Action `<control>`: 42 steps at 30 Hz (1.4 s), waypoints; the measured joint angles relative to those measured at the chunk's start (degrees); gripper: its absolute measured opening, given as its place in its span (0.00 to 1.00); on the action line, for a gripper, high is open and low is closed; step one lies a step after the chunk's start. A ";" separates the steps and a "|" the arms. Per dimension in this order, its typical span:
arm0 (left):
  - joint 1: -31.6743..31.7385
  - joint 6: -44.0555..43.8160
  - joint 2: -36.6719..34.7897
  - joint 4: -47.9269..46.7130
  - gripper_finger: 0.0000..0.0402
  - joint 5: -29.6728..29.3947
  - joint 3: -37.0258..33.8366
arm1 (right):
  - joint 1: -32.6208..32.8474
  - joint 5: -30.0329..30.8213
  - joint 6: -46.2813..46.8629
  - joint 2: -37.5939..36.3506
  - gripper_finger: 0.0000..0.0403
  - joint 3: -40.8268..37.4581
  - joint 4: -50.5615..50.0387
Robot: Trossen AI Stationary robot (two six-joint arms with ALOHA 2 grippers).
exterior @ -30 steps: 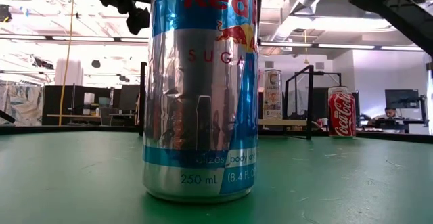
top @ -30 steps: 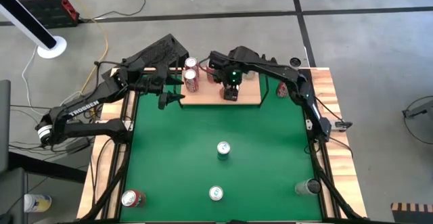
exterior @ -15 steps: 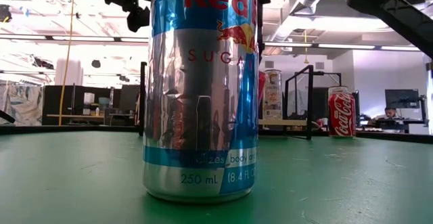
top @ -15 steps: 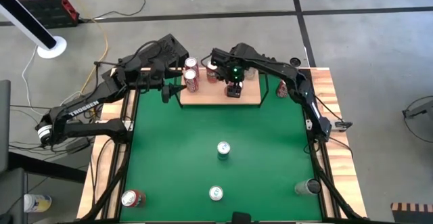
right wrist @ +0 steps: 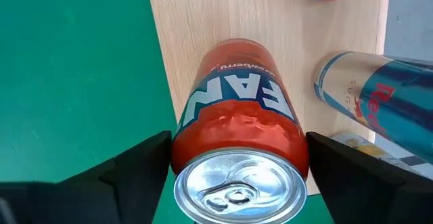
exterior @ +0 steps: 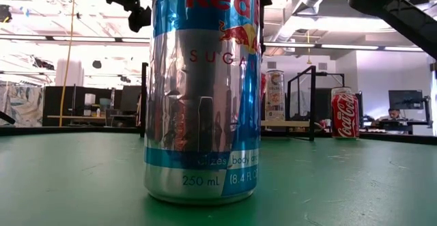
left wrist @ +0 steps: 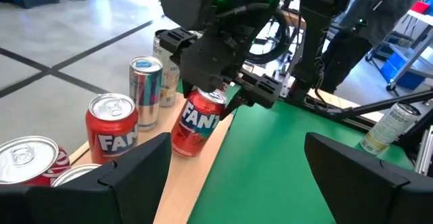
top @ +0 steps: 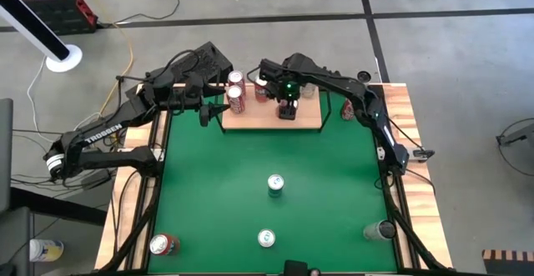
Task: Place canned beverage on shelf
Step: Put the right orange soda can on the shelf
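- Overhead, the right gripper (top: 288,109) hangs over the flat light-wood shelf (top: 309,119) at the green table's (top: 217,193) far edge; only the wrist views show the orange Fanta can (right wrist: 237,132) standing upright on the board between parted fingers — released.
- The left gripper (top: 210,112), just off the shelf's end, is open and empty.
- Five cans (top: 274,183) stand loose on the table.

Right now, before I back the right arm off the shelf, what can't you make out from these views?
- Low view: the big Red Bull can up close hides most of the shelf.
- High view: the right gripper covers the Fanta can; contact not visible.
- Right wrist view: the can's base and whether it sits flat on the shelf, hidden by the can itself.
- Left gripper: waits beside the shelf.
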 joint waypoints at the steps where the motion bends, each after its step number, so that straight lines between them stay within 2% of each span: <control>1: 0.00 0.00 0.00 0.02 0.80 0.00 0.00 | 0.00 0.00 0.02 0.10 0.93 -0.05 0.06; 4: 0.00 0.16 0.00 0.00 0.80 0.02 0.00 | -0.04 0.00 0.17 0.40 0.97 -0.16 0.03; 22: 0.00 2.61 0.00 0.00 0.80 0.15 0.00 | -0.02 0.04 -0.54 -0.20 0.95 1.96 0.31; 30: 0.00 3.48 0.00 0.07 0.80 -0.03 0.00 | 0.04 -0.16 2.32 -6.78 0.95 1.46 -2.21; 34: 0.02 3.45 0.00 0.04 0.80 -0.09 0.00 | -0.08 -5.80 5.36 -12.44 0.95 1.35 -2.13; 38: 0.00 3.14 0.00 -0.18 0.80 -0.06 0.00 | -0.25 -6.23 8.40 -19.78 0.95 -6.05 0.56; 42: 0.00 2.93 0.00 -1.10 0.80 -0.09 0.00 | -0.71 -6.23 12.90 -30.50 0.93 -24.43 15.59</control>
